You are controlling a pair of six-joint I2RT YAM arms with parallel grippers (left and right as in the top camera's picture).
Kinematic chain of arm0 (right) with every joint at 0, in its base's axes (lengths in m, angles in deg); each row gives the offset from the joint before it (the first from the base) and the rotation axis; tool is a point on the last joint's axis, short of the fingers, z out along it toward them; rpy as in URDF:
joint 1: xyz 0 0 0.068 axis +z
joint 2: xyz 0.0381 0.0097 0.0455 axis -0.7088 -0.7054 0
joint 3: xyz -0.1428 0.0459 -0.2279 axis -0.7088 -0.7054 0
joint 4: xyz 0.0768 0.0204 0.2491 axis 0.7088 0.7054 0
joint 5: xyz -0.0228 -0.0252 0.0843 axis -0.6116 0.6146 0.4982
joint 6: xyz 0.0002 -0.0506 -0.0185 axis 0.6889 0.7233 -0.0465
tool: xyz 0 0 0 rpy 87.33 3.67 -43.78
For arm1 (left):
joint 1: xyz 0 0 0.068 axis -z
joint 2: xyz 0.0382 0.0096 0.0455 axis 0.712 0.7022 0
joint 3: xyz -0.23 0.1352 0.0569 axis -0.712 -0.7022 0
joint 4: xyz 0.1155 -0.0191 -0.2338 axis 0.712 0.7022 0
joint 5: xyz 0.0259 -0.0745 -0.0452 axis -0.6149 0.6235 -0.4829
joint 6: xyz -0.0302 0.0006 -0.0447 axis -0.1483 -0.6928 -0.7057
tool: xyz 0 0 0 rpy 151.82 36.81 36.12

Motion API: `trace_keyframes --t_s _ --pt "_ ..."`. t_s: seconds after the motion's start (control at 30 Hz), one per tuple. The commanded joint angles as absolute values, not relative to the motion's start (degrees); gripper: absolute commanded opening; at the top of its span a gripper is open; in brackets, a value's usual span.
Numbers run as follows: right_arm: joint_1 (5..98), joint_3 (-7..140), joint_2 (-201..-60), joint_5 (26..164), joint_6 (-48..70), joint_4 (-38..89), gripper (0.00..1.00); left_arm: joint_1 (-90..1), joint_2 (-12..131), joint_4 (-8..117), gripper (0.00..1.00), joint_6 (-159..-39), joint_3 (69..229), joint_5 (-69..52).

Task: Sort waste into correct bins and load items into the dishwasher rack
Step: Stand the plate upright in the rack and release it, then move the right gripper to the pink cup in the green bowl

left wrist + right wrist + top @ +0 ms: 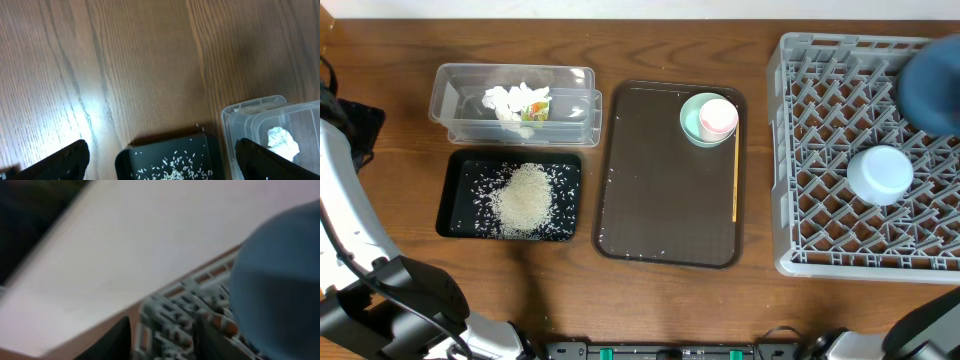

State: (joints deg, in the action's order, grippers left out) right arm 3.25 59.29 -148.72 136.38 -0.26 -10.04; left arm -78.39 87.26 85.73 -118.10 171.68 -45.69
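Note:
The grey dishwasher rack [800, 150] stands at the right, with a light blue bowl [880, 175] upside down in it. A dark blue plate [932, 85] shows blurred over its far right corner. In the right wrist view this plate [280, 280] fills the right side, beside my right gripper [161, 325]. Its jaws stand apart with only rack lattice [170, 315] between them. A mint green bowl [690, 125] holds a pink cup [718, 117], with a wooden stick [735, 175] alongside. My left gripper [162, 162] hangs open to the left of the black tray [150, 160] of rice [175, 172].
The bowl, cup and stick lie on a brown serving tray [660, 190] at mid-table. The clear tub [445, 100] at back left holds white tissue [515, 100]; the black tray [455, 195] with rice [525, 198] sits in front of it. My left arm runs along the left edge.

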Motion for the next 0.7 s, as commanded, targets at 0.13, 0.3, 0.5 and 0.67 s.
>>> trace_keyframes --t_s 0.13,0.3,0.5,0.67 --pt "14.1 59.3 -147.0 107.4 11.4 -3.6 0.38 -78.6 87.5 85.9 0.95 -117.9 171.8 -46.0" --pt "18.6 59.3 -147.0 102.2 12.2 -2.7 0.36 -78.6 87.5 85.9 0.95 -117.9 171.8 -46.0" --pt "22.3 59.3 -146.5 102.0 12.1 -0.8 0.42 -78.6 87.5 85.9 0.95 -117.9 171.8 -46.0" --pt "25.3 59.3 -145.7 124.9 12.1 0.3 0.99 -78.6 87.5 85.9 0.95 -118.0 171.8 -46.0"
